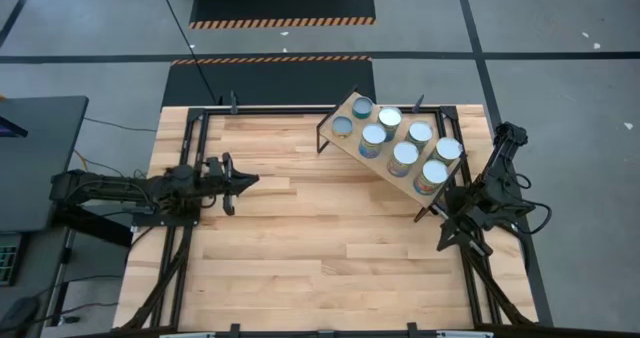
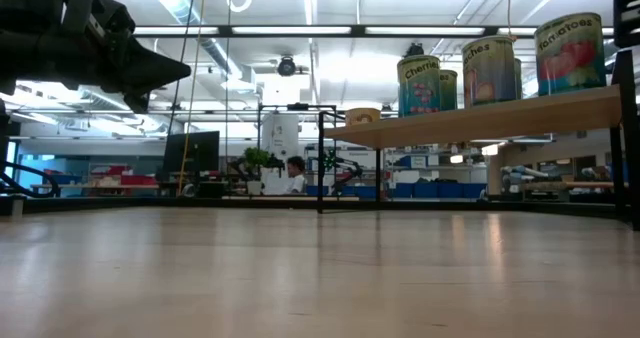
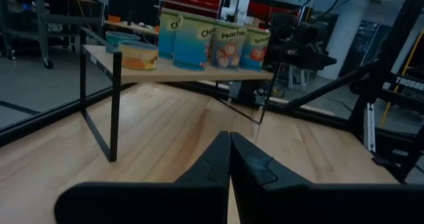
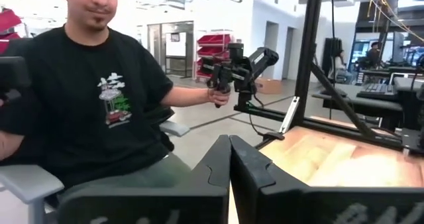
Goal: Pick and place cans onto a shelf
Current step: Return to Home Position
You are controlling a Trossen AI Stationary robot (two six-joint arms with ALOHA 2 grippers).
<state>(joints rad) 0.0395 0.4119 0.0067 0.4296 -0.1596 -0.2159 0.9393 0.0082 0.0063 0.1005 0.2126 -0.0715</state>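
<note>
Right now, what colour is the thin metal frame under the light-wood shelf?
Black; the thin metal frame shows best in the left wrist view.

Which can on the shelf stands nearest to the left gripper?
The low orange-labelled can, at the shelf corner facing the left gripper; other cans stand behind it or farther along.

Eight cans (image 1: 404, 156), one shelf (image 1: 397, 137), one table (image 1: 300, 228), two arms, one left end effector (image 1: 240, 182), one right end effector (image 1: 447, 238), one seated person (image 4: 99, 105)
</note>
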